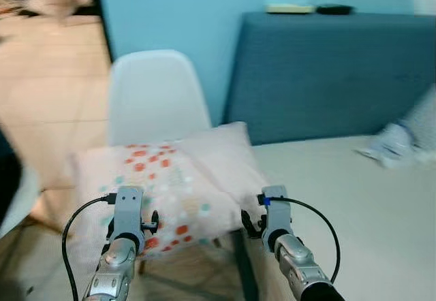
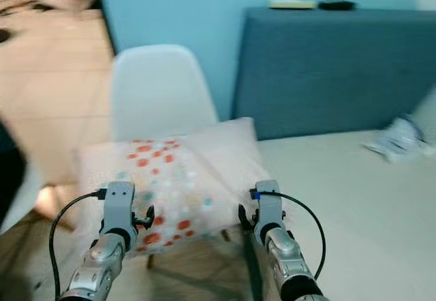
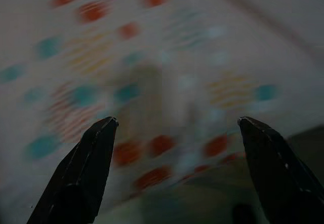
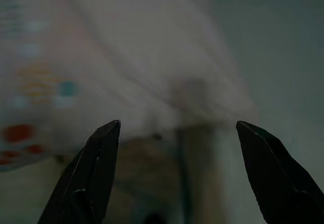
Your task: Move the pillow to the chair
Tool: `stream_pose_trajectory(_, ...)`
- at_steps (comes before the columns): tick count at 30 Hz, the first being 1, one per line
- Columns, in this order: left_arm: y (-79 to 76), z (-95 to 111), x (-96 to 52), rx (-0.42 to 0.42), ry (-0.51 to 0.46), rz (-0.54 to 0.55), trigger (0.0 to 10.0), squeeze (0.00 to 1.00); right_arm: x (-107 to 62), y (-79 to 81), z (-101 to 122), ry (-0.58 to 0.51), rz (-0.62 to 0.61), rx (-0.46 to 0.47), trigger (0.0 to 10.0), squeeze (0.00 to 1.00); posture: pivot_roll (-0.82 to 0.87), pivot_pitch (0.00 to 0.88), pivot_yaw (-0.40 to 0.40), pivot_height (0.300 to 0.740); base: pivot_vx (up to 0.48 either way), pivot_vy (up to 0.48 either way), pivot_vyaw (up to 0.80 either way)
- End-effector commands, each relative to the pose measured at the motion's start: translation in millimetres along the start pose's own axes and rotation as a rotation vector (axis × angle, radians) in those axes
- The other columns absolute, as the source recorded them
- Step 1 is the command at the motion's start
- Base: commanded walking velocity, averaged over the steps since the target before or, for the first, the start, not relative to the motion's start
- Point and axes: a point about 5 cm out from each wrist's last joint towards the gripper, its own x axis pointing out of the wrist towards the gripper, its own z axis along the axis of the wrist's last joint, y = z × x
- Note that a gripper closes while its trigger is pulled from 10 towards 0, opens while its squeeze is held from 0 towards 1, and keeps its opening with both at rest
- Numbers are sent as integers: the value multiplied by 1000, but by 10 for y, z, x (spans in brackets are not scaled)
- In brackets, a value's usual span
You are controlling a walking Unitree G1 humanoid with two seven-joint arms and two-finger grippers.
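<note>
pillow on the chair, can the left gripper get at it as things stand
Probably yes: the left gripper sits at the pillow near edge with jaws spread, and nothing lies between them. The blur leaves contact unclear.

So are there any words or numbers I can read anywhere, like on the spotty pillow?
None can be read.
The pillow shows just red, teal, white and yellow spots, some striped, no letters.
The flat things on the blue headboard are too blurred to show any writing.
</note>
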Motion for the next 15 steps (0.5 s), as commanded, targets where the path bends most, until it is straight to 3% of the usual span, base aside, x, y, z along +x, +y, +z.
stream_pose_trajectory(1, -35, -55, -4, 16, 25, -7, 10000, 0, -20, -2, -45, 15, 0, 27, 10000, 0, -48, 63, -59, 740, 0, 0, -800)
stream_pose_trajectory(15, -43, -54, -11, 19, 18, 1, 10000, 0, -9, 6, -35, 28, 11, 36, 10000, 0, -41, 66, -73, 740, 0, 0, -800)
